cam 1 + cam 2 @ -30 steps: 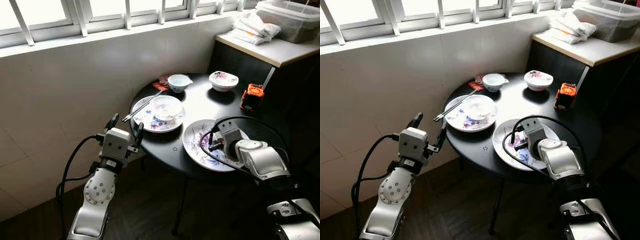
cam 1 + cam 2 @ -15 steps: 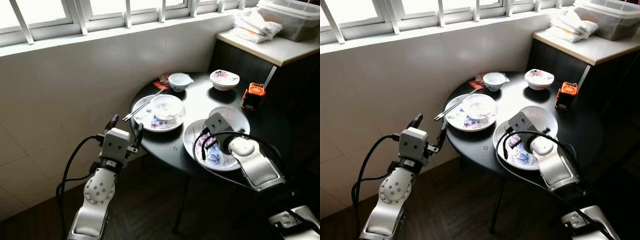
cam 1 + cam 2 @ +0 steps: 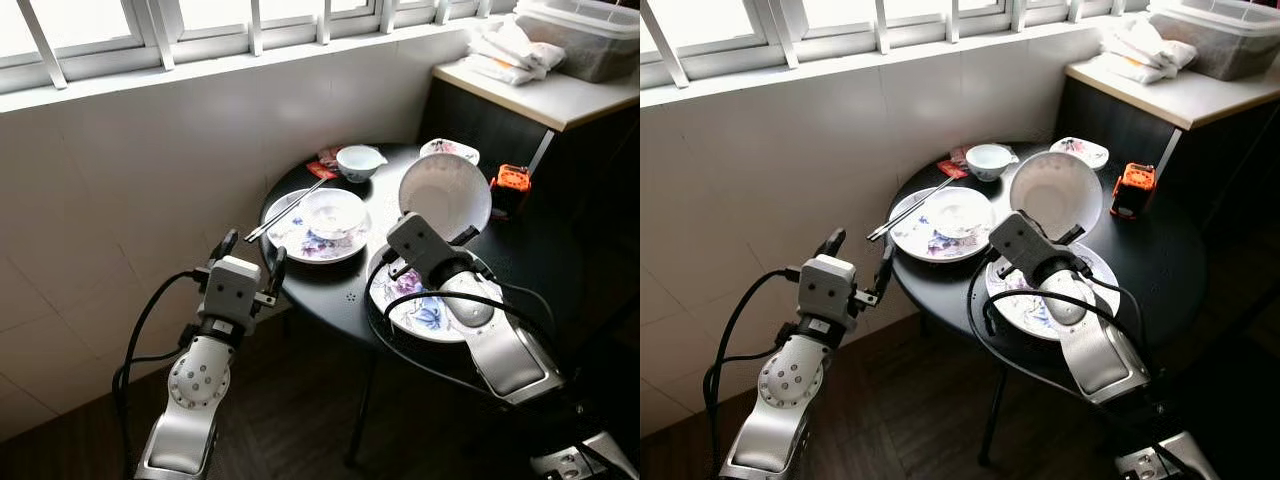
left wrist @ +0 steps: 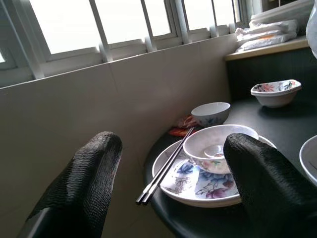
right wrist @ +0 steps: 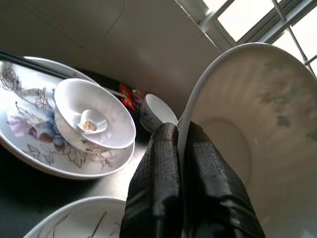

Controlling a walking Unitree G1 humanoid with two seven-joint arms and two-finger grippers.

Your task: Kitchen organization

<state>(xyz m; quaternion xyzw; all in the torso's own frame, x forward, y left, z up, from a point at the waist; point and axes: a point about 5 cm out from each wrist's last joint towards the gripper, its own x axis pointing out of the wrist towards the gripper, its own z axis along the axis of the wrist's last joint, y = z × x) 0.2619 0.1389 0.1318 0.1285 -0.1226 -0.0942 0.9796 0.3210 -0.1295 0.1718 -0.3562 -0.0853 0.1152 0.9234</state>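
The right end effector (image 5: 181, 198) is clamped on the rim of a large white bowl (image 3: 445, 195), one finger inside and one outside, holding it tilted on edge in the air above the floral plate (image 3: 420, 308) at the near side of the round black tabletop (image 3: 350, 290). The thin-rim pinch looks precarious to me: the bowl could pivot or slip between the fingers (image 5: 153, 178) and drop onto the plate below. A swing toward the window would risk clipping the second plate (image 3: 300, 240) carrying a smaller bowl (image 3: 332, 212) and chopsticks (image 3: 285, 212). Beyond stand a small cup-like bowl (image 3: 358, 162), a patterned bowl (image 3: 1080, 150) and an orange object (image 3: 510, 180). The left end effector (image 4: 168, 163) hangs wide open and empty just off the tabletop's edge.
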